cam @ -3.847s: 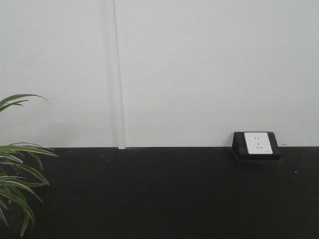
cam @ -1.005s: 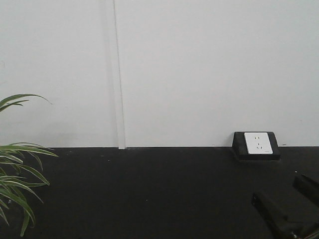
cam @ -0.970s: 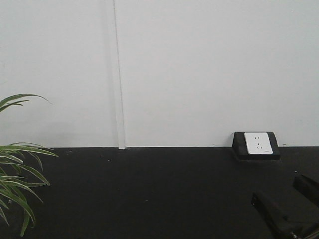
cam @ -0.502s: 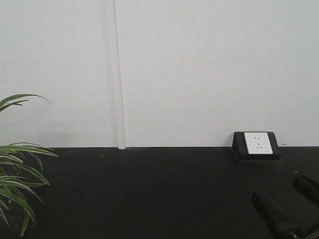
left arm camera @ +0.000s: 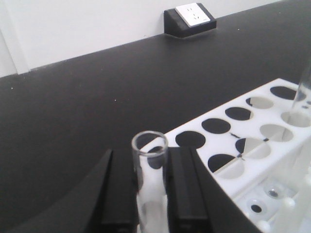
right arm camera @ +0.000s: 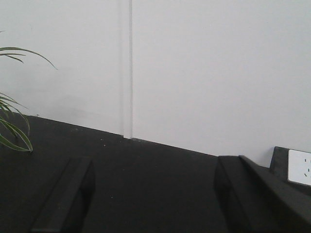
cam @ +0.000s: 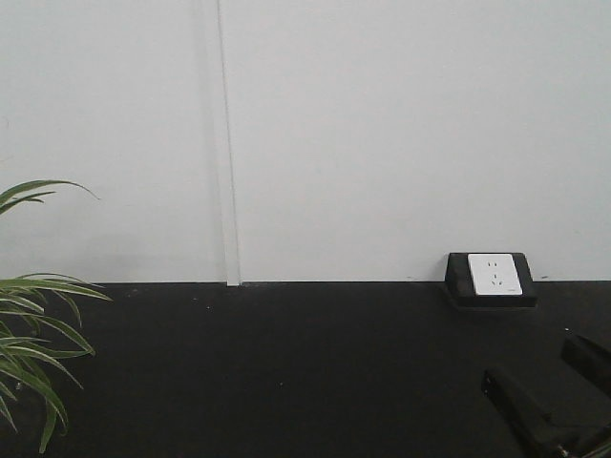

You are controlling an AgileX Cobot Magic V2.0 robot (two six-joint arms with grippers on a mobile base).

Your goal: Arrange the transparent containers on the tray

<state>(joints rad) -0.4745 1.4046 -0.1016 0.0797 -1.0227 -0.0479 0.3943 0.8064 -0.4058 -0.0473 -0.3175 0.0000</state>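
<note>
Clear glass tube (left arm camera: pixel 149 167), upright, open rim up, tight in the left claw (left arm camera: pixel 150 156).

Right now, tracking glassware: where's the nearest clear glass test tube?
Left wrist view, bottom centre: the clear glass test tube stands upright between the left gripper's fingers, by the white plastic rack's left end.

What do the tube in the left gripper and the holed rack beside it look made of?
The clear tube: glass-like, see-through with a bright glossy rim; clear plastic possible. The rack: white, opaque, matte moulded plastic by its uniform holes.
</note>
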